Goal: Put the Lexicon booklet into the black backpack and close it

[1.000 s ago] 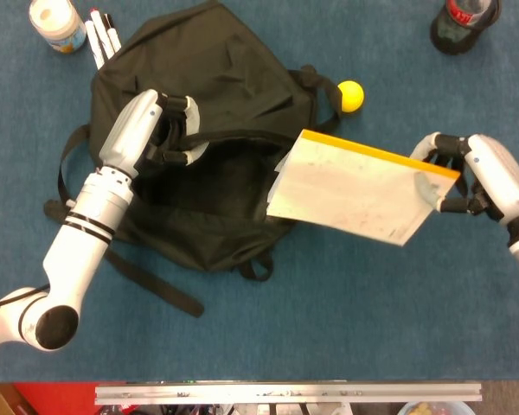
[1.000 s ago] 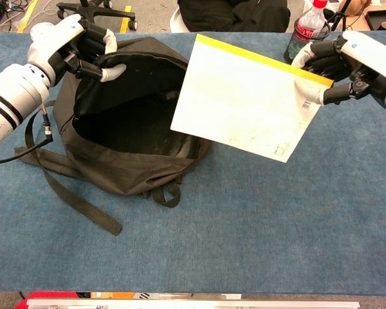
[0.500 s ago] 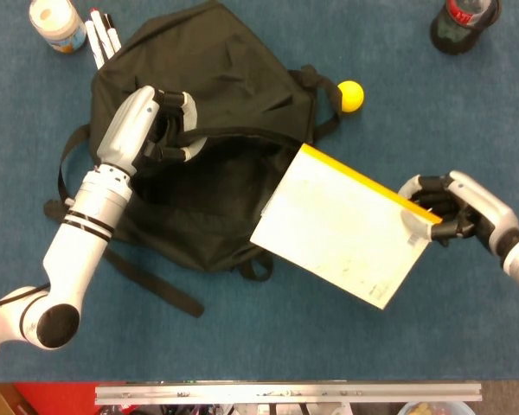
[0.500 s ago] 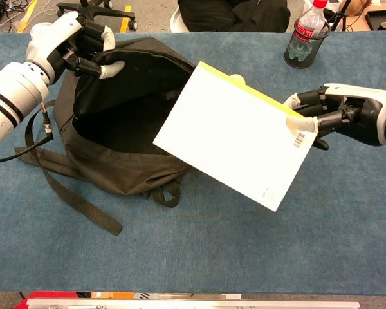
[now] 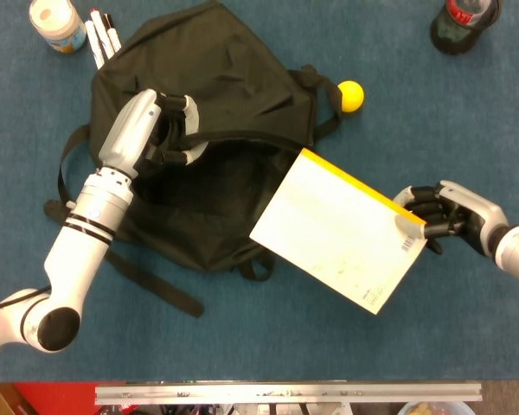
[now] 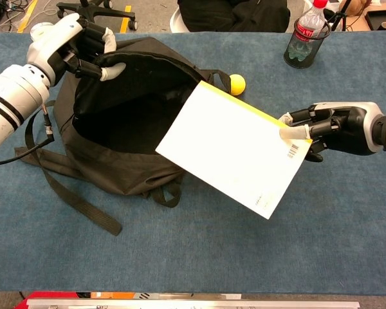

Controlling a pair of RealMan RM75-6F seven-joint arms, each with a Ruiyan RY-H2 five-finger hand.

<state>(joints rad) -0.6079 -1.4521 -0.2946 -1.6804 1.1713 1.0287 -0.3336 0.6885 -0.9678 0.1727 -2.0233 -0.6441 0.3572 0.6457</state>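
Note:
The black backpack point(image 5: 216, 95) point(image 6: 116, 167) lies on the blue table with its mouth gaping wide. My left hand point(image 5: 160, 130) point(image 6: 83, 45) grips the upper edge of that opening and holds it up. The Lexicon booklet point(image 5: 337, 229) point(image 6: 235, 148), white with a yellow spine, hangs tilted, its left corner over the backpack's right rim. My right hand point(image 5: 441, 220) point(image 6: 328, 125) pinches the booklet's right corner by the barcode.
A yellow ball point(image 5: 351, 95) point(image 6: 237, 84) lies just right of the backpack. A dark bottle point(image 5: 463, 22) point(image 6: 303, 38) stands at the far right. A white jar point(image 5: 56, 22) and markers point(image 5: 102, 35) sit at the far left. Backpack straps point(image 6: 83, 206) trail toward the front.
My right hand has lowered and swung the booklet toward me, tilting it flatter, so its left corner now sits at the backpack's rim. The left hand has kept its hold on the opening.

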